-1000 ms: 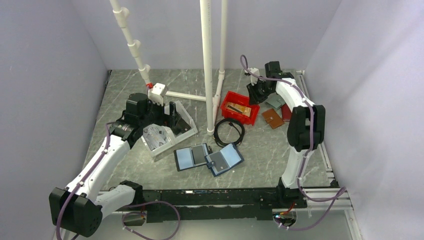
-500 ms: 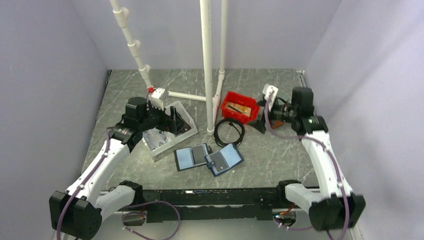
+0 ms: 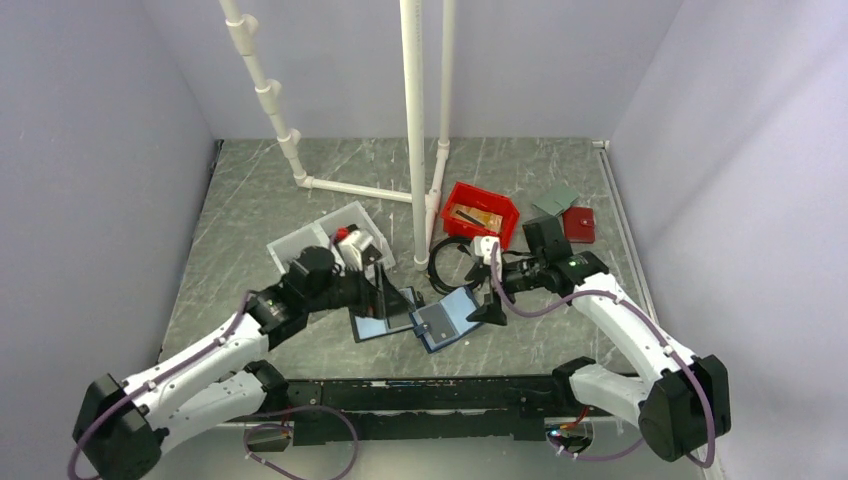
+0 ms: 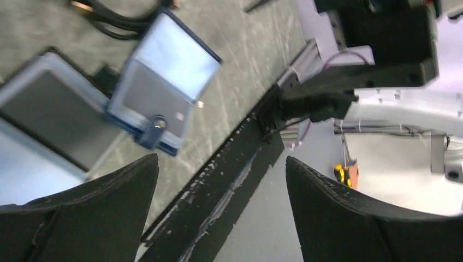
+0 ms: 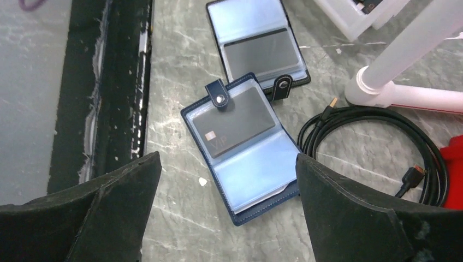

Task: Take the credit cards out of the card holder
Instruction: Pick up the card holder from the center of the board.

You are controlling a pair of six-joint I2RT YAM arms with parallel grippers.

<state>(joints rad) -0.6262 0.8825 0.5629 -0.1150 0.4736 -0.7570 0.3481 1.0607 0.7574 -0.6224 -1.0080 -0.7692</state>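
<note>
The card holder (image 3: 447, 318) is seen lying open on the desk (image 3: 260, 190) near the front rail, with its light-blue pockets turned up and its snap tab (image 5: 218, 94) on the edge nearest a black-edged folio (image 3: 383, 314). The folio is also laid open, just to the left, with the two corners meeting. A dark card (image 5: 236, 130) (marked "VIP") is lodged in the tab-side pocket of the card holder; the other pocket is seen only as pale plastic. The right gripper (image 5: 226, 191) is held over the card holder, fingers spread wide and nothing gripped. The left gripper (image 4: 218, 191) is likewise spread wide and empty, poised over the folio. A coiled black cable (image 5: 377, 142) is lying just behind the card holder, beside a red bin (image 3: 480, 215)
</note>
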